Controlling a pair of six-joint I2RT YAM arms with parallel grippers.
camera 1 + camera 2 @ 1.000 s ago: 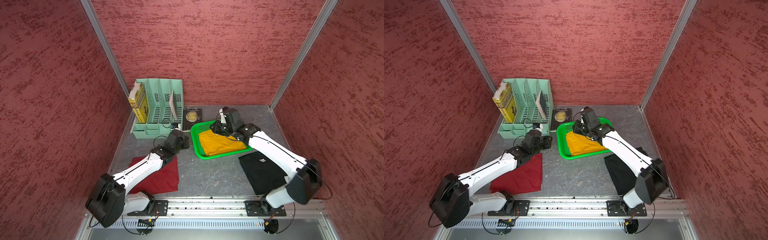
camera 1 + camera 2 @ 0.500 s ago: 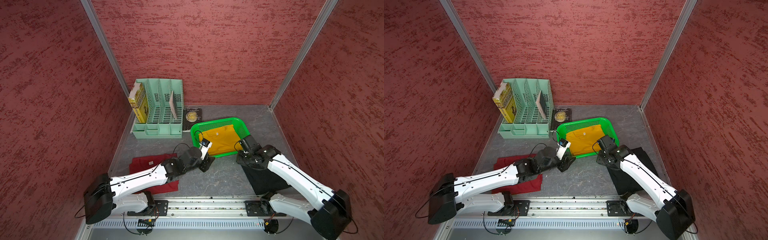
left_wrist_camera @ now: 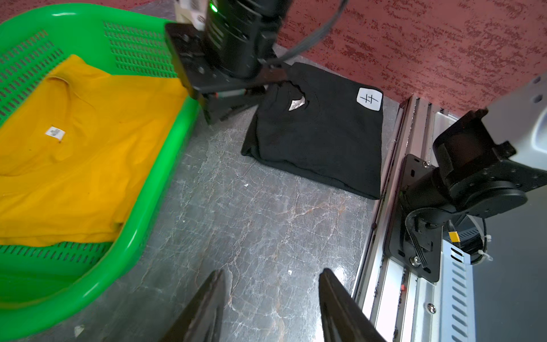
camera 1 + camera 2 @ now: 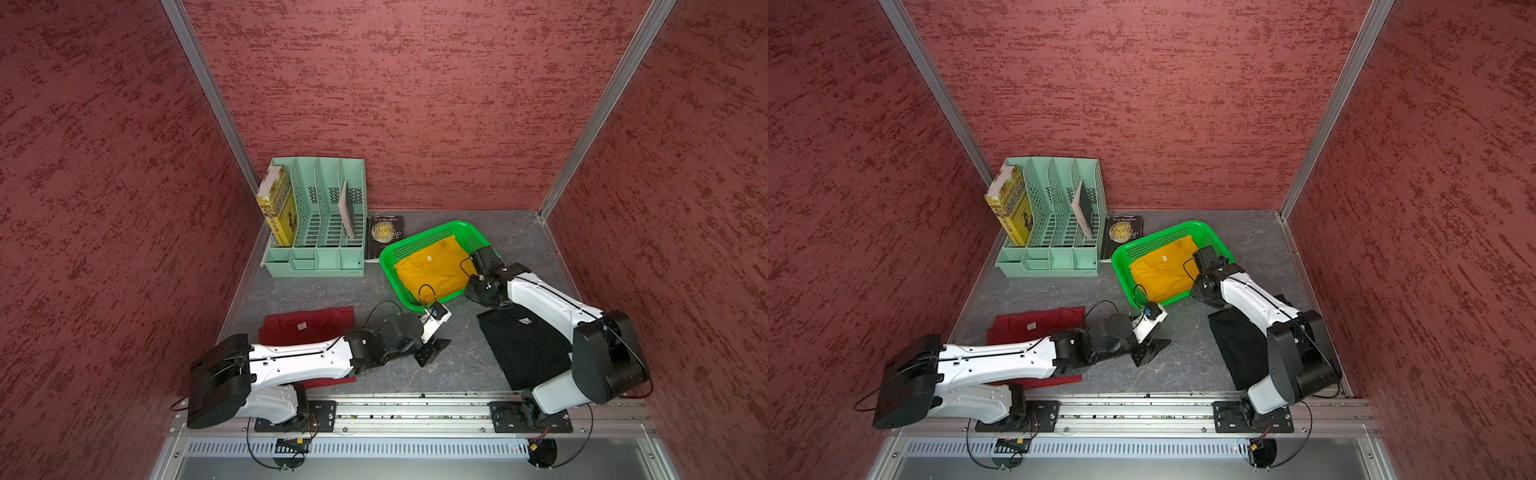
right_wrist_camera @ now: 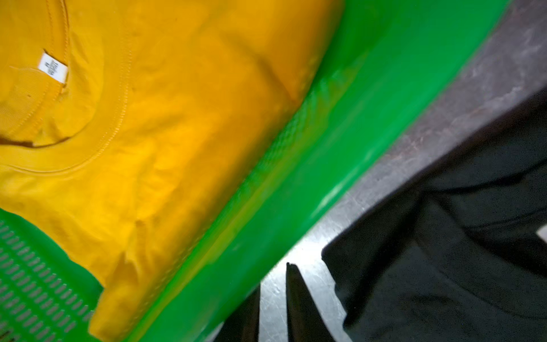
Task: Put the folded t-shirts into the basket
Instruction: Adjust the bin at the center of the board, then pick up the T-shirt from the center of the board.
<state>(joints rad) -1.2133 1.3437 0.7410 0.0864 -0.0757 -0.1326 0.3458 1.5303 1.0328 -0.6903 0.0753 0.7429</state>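
Gaping left claw (image 3: 272,271), right claw (image 5: 273,278) barely apart beside green basket (image 5: 370,103), each empty.

Glossy, perforated bright-green plastic for the basket (image 3: 174,148). Soft matt cloth, faintly creased, for the yellow t-shirt (image 3: 74,165), black t-shirt (image 3: 319,148) and dark red t-shirt (image 4: 286,332). Smooth veined stone look with slight sheen on the desk (image 3: 251,213). Rough textured walls (image 4: 415,104).

Both top views are bright, evenly lit and sharp, shadows soft. The right wrist view is motion-blurred: the basket (image 5: 325,163) rim smears, and the floor (image 5: 473,88) shows glare.
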